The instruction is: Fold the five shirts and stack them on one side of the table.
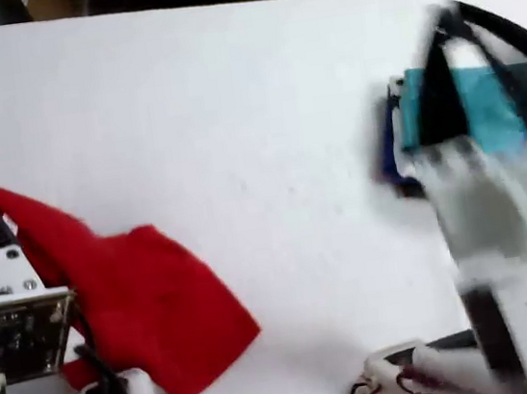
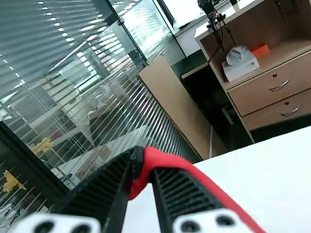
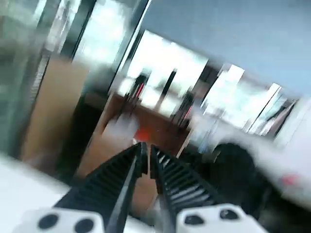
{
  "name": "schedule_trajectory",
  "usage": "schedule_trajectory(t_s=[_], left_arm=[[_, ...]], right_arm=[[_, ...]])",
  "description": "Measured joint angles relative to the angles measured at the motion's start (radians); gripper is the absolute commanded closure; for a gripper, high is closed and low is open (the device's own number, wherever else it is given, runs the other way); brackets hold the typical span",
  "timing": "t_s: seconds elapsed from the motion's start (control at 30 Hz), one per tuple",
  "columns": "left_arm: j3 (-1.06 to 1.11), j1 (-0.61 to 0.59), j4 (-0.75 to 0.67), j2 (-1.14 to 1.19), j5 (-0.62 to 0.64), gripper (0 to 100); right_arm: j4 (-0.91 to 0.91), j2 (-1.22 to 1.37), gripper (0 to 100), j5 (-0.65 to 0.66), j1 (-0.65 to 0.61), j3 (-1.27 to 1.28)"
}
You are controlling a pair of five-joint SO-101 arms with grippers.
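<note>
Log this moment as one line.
left gripper: shut on red shirt | red shirt: rumpled, left side of table | right gripper: shut, empty

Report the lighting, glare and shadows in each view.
High view: even light on the white table, a faint shadow beside the lower edge of the red cloth shirt. Left wrist view: daylight glares off the glass partition with blinds behind the black left gripper clamping the shirt. Right wrist view: bright windows backlight the black right gripper.

left end effector (image 2: 144,165): black ribbed, white base | right arm (image 1: 486,119): white and black
</note>
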Motion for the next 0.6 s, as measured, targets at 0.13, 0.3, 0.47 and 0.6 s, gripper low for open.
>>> schedule_trajectory(t_s=[0.13,0.3,0.47,0.6], left_arm=[[0.0,-0.002,0.0,0.058,0.0,97],[0.0,-0.005,-0.006,0.204,0.0,97],[0.002,-0.095,-0.023,0.338,0.0,97],[0.002,-0.178,-0.04,0.411,-0.002,97]], right_arm=[[-0.023,0.008,96.6,-0.077,0.002,0.397],[-0.144,0.11,79.5,-0.092,-0.064,0.924],[-0.261,0.255,79.4,-0.092,-0.272,1.24],[-0.321,0.339,79.4,-0.092,-0.454,1.316]])
